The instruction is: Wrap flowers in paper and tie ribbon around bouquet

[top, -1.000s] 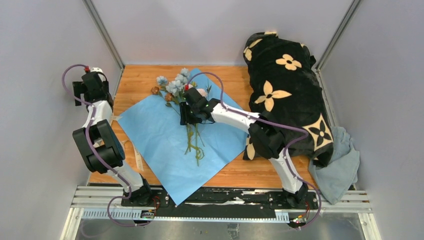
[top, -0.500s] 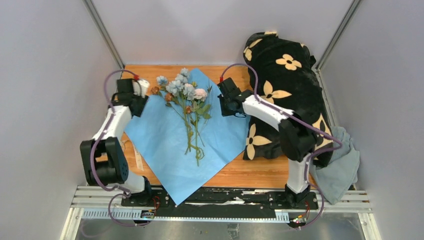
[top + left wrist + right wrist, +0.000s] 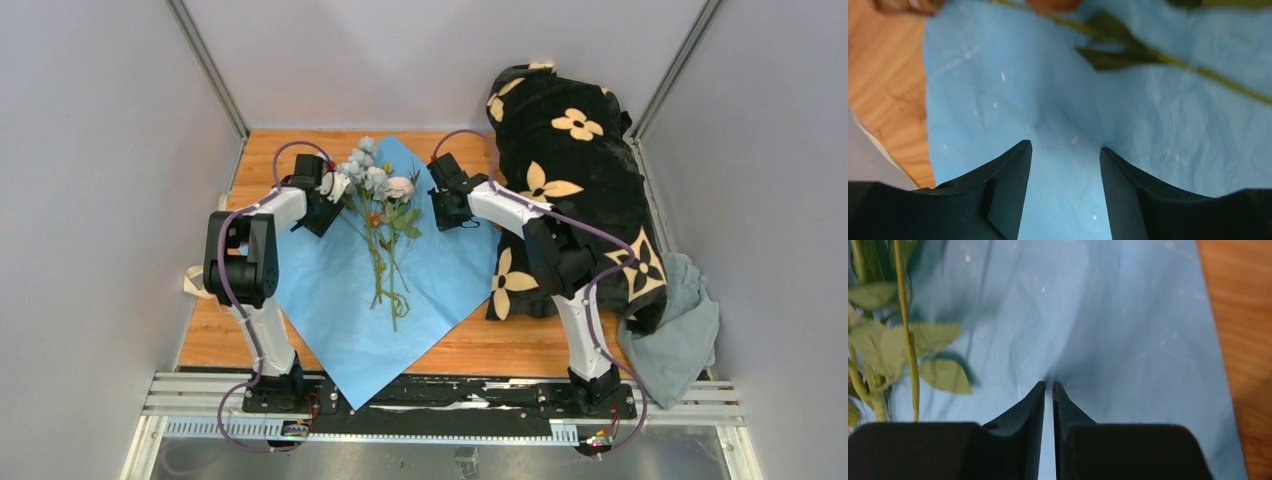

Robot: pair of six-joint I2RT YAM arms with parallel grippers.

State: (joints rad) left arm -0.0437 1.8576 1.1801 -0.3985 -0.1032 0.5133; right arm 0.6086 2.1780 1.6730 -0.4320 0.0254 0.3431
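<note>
The paper (image 3: 330, 300) lies spread light-blue side up as a diamond on the wooden table. The flowers (image 3: 380, 210) rest along its middle, blooms at the far end. My left gripper (image 3: 325, 212) is down on the paper just left of the blooms. In its wrist view the left gripper (image 3: 1065, 147) is open over flat paper (image 3: 1148, 115), a stem (image 3: 1168, 57) beyond. My right gripper (image 3: 443, 210) sits right of the flowers. Its wrist view shows the right gripper (image 3: 1048, 385) shut on the paper (image 3: 1128, 325), creases running to the tips. A cream strip (image 3: 192, 282), seemingly the ribbon, pokes out behind the left arm. No wrapped bouquet is in view.
A black plush blanket with cream flower shapes (image 3: 580, 190) is heaped at the back right, close to the right arm. A grey-blue cloth (image 3: 685, 330) hangs off the right edge. Bare wood (image 3: 470, 345) shows near the paper's front right. Grey walls enclose the table.
My left arm swung in from the far left onto the paper beside the blooms, jaws narrowing. My right gripper left the stems, moved right onto the paper and closed.
</note>
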